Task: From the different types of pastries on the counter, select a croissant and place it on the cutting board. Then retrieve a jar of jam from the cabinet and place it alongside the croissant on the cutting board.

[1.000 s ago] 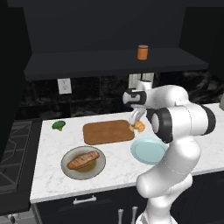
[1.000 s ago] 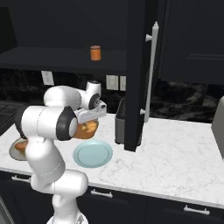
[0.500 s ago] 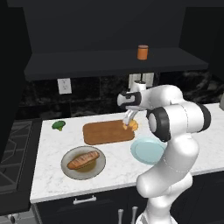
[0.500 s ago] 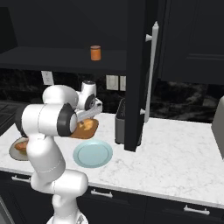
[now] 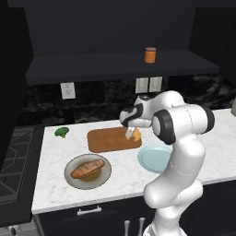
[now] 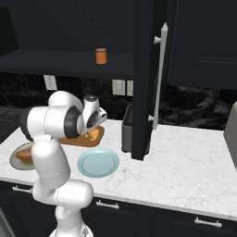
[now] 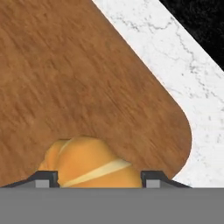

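Note:
My gripper (image 5: 131, 133) is shut on the golden croissant (image 5: 136, 134), holding it just over the right end of the brown cutting board (image 5: 108, 140). In the hand view the croissant (image 7: 89, 164) sits between the two fingertips (image 7: 46, 178), with the board's (image 7: 87, 78) rounded corner and the white counter (image 7: 175, 65) beyond it. From the right base the gripper (image 6: 92, 132), the croissant (image 6: 94, 134) and the board (image 6: 81, 140) show beside my arm. The orange jar of jam (image 5: 150, 55) (image 6: 101, 56) stands on the black cabinet shelf (image 5: 115, 64) above.
A brown loaf (image 5: 87, 168) lies on a grey plate (image 5: 71, 177) at the front left. A light-blue plate (image 5: 154, 158) (image 6: 98, 163) sits by the board's right end. Broccoli (image 5: 61, 132) is at the left. An open cabinet door (image 6: 148, 78) hangs over a dark toaster (image 6: 126, 134).
The gripper has carried the croissant leftward and slightly down, from the board's right edge to over its right end. Its grip has not changed.

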Robot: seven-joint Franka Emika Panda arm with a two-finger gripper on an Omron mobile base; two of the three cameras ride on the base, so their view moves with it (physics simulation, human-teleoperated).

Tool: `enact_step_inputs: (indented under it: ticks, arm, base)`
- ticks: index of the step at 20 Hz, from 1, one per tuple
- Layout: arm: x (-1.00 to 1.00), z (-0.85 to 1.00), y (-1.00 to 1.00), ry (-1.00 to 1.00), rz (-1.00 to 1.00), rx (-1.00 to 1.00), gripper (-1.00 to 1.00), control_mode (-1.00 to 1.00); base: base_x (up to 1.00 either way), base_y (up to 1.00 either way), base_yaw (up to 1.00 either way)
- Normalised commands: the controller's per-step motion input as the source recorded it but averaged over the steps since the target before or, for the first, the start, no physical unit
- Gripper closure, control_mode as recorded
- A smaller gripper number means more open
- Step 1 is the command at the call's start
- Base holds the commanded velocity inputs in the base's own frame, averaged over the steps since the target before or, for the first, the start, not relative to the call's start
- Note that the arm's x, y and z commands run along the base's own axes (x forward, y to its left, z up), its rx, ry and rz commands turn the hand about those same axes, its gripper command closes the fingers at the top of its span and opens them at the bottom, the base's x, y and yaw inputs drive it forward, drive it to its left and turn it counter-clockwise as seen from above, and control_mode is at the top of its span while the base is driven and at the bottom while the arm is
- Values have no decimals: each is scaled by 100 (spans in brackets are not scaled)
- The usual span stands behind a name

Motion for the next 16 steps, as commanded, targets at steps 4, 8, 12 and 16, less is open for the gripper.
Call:
enact_step_inputs:
  ticks: [4, 8, 12, 16]
  arm:
    - [39, 0, 0, -5, 3, 0, -100, -100]
    - [47, 0, 0, -1, 7, 0, -100, -100]
    - [44, 0, 6, 0, 11, 6, -100, -100]
    - [4, 42, 1, -8, 8, 5, -100, -100]
  base:
    - [0, 0, 0]
    - [0, 0, 0]
    - [0, 0, 0]
    - [0, 0, 0]
